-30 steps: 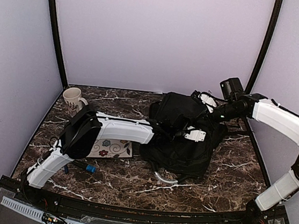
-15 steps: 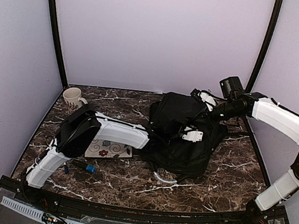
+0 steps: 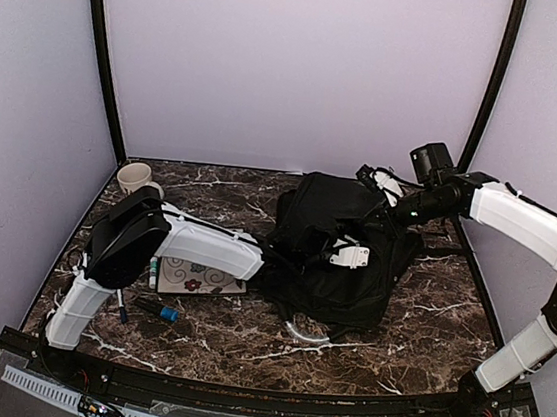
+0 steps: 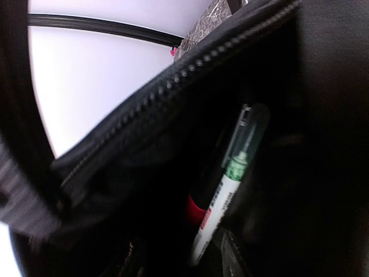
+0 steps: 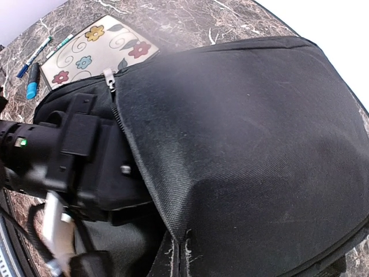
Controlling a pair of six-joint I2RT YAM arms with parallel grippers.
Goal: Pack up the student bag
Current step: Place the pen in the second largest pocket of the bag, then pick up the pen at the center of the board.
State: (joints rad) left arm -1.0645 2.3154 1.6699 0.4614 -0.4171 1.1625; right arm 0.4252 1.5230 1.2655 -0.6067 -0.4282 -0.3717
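**Operator:** Purple walls all round and a dark marbled tabletop (image 3: 426, 326). The student bag (image 3: 331, 235) lies on it right of centre, with its mouth toward my left arm.

**Desk:** What changed in the last second?

**Operator:** I've drawn the left arm back toward its own side. Its elbow now covers part of the mug (image 3: 133, 177), which showed whole a second ago. The left tool (image 3: 346, 252) is still at the bag's mouth. Its fingers are partly open.

**Desk:** And the load?

**Operator:** In the bag, under the open zip, I see a green marker (image 4: 230, 173) with a red-capped marker (image 4: 199, 210) touching it. I take that drop as done.

**Desk:** Right side?

**Operator:** The right tool (image 3: 391, 209) is clamped on the bag's upper flap and holding it up. It hasn't shifted.

**Desk:** What's still outside?

**Operator:** The floral notebook (image 3: 200, 278) lies just left of the bag, and a blue-capped marker (image 3: 161, 311) is near it. Both are on the tabletop. I'd judge they go in next.
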